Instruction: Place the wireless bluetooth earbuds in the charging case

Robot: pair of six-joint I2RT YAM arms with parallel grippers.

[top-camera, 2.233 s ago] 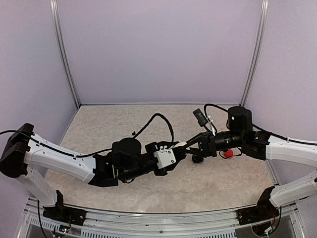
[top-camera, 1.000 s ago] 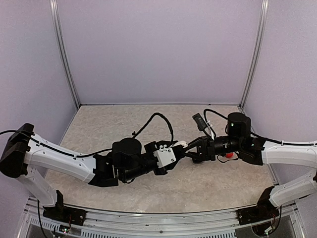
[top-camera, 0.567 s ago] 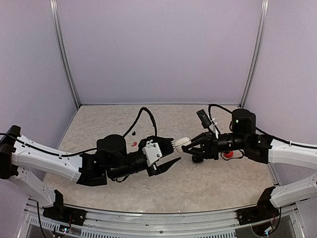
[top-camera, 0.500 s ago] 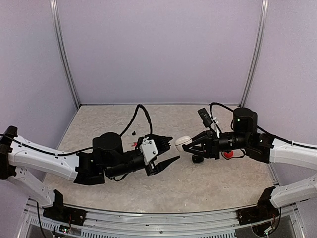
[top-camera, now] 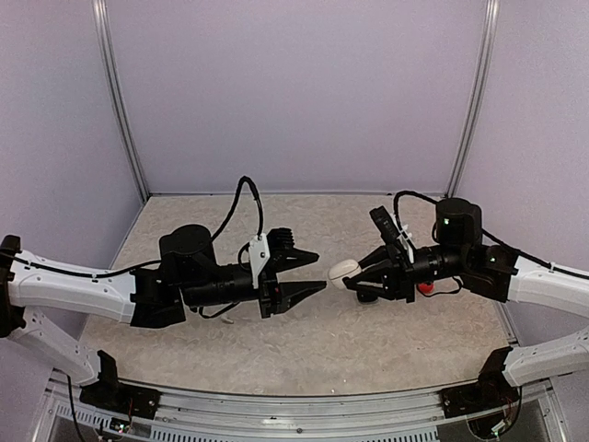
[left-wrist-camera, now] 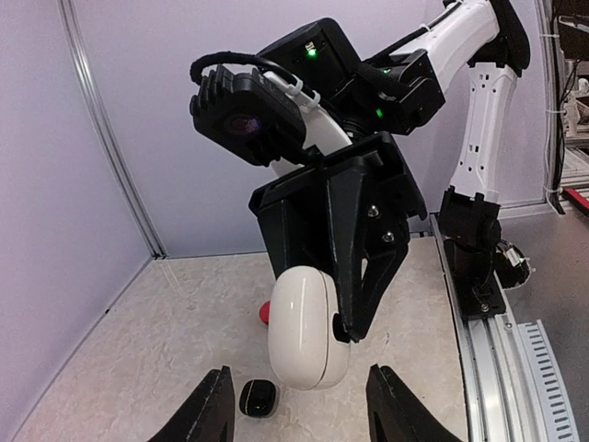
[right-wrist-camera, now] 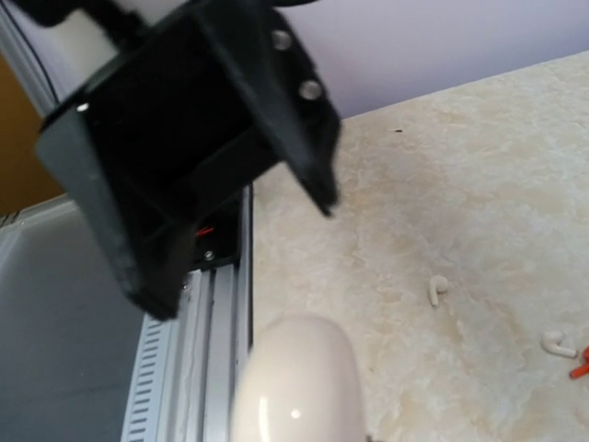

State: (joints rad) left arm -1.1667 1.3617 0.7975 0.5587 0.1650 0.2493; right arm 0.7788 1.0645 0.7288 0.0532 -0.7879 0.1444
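My right gripper [top-camera: 350, 272] is shut on a white pebble-shaped charging case [top-camera: 342, 270], holding it above the table. In the left wrist view the case [left-wrist-camera: 308, 327] hangs lid closed from the right fingers [left-wrist-camera: 363, 249]. My left gripper [top-camera: 306, 274] stands open a short way left of the case, facing it, with nothing between its fingers [left-wrist-camera: 217, 407]. Two white earbuds [right-wrist-camera: 436, 289] [right-wrist-camera: 555, 343] and a red earbud [right-wrist-camera: 580, 365] lie on the table in the right wrist view. The case [right-wrist-camera: 299, 382] fills the bottom of that view and hides my right fingers.
A small black case [left-wrist-camera: 259, 398] lies on the table under the held white case, and a red case [top-camera: 424, 287] lies beside the right arm. The aluminium rail [right-wrist-camera: 216, 322] runs along the table's near edge. Lilac walls enclose the table [top-camera: 368, 350].
My left gripper has let go of the white case, opened and drawn back to the left. The right gripper has kept the case and shifted slightly right.
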